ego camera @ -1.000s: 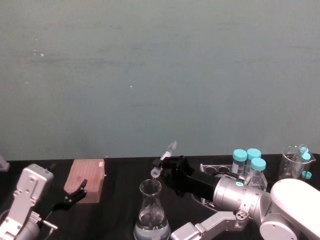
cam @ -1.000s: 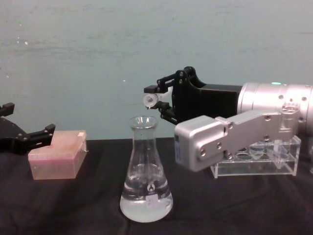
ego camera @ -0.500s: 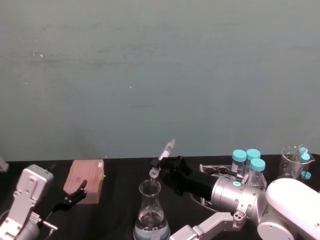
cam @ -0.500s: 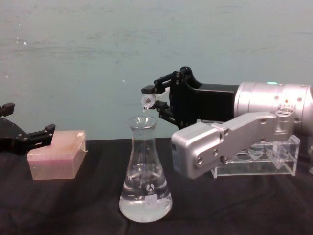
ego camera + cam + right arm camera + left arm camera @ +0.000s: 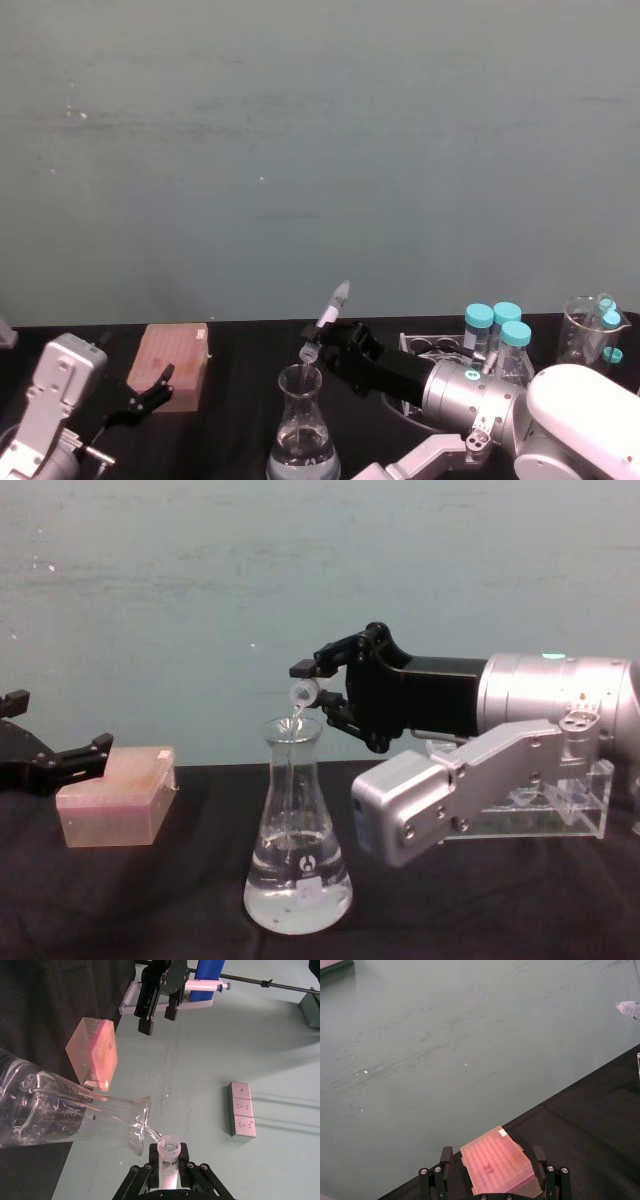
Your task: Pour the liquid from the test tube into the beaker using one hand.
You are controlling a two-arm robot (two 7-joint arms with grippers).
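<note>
Right pincer (image 5: 310,687) gripped test tube (image 5: 330,315) tilted over beaker (image 5: 297,850) mouth; liquid (image 5: 297,900) trickled in (left pincer (image 5: 58,722) released, idle).

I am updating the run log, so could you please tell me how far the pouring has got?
Done: the right hand has the test tube gripped and tipped above the beaker. In hand: a thin stream of liquid runs into its neck. Left: emptying the tube; how much remains inside I cannot tell. The left hand sits open by the pink box.
</note>
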